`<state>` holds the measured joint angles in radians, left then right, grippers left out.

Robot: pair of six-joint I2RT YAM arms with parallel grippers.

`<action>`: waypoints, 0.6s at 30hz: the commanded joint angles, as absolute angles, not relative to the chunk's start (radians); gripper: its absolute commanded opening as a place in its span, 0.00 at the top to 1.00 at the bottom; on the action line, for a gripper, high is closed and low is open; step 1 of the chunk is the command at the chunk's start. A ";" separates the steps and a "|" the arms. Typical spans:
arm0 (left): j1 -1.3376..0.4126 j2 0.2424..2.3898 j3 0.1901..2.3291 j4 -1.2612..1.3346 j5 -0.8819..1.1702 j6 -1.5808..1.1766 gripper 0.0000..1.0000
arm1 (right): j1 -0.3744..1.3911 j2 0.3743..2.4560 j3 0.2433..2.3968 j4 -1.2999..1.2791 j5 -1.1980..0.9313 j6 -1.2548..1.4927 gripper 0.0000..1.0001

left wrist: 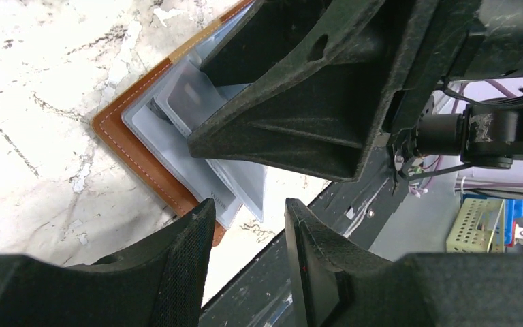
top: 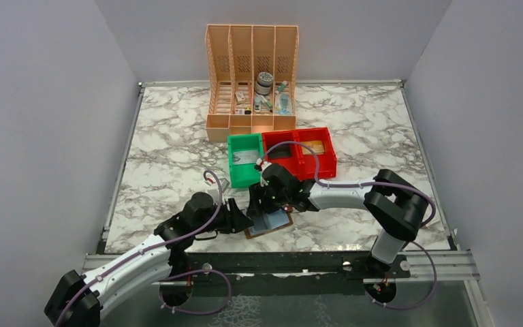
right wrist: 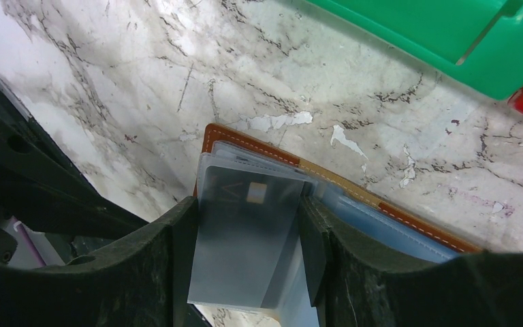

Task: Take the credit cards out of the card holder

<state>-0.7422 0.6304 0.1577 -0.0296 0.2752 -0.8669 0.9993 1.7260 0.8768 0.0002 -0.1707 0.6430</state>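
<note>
Card holder open flat at near edge of worktop, grey card atop its sleeves seemingly pinched edge to edge by right fingers, left fingers half-spread, empty, beside holder corner; extraction step, next slide card clear with holder held down.

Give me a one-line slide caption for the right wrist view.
Right gripper pinches a grey card over the open brown card holder.

card holder mostly hidden under right claw
</note>
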 commanded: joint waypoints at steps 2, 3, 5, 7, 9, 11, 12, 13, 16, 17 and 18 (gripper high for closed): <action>-0.751 0.663 0.127 0.048 0.304 -0.904 0.56 | 0.998 1.760 0.842 -0.042 -0.186 0.657 0.47; -0.753 0.668 0.122 0.052 0.292 -0.915 0.56 | 0.999 1.760 0.842 -0.044 -0.186 0.659 0.47; -0.759 0.668 0.107 0.066 0.253 -0.947 0.57 | 0.999 1.757 0.841 -0.041 -0.187 0.661 0.47; -0.766 0.660 0.081 0.110 0.221 -0.984 0.59 | 0.999 1.754 0.839 -0.039 -0.189 0.665 0.47; -0.773 0.648 0.051 0.180 0.202 -1.023 0.61 | 0.999 1.750 0.837 -0.036 -0.190 0.670 0.47; -0.785 0.645 0.037 0.232 0.184 -1.046 0.62 | 0.998 1.747 0.835 -0.031 -0.193 0.676 0.47; -0.791 0.644 0.040 0.237 0.172 -1.046 0.62 | 0.999 1.747 0.834 -0.030 -0.195 0.678 0.47; -0.797 0.647 0.045 0.238 0.162 -1.045 0.63 | 0.999 1.747 0.834 -0.028 -0.199 0.681 0.47; -0.811 0.662 0.056 0.248 0.148 -1.045 0.63 | 0.999 1.747 0.832 -0.022 -0.204 0.686 0.47; -0.815 0.669 0.059 0.250 0.144 -1.043 0.63 | 0.999 1.748 0.832 -0.020 -0.204 0.687 0.47; -0.819 0.677 0.064 0.250 0.141 -1.041 0.63 | 0.999 1.747 0.832 -0.019 -0.206 0.688 0.47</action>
<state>-0.8013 0.6594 0.0502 0.1806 0.1902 -1.0248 0.9989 1.7260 0.8658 0.0238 -0.1780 0.6735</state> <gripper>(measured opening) 0.370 0.540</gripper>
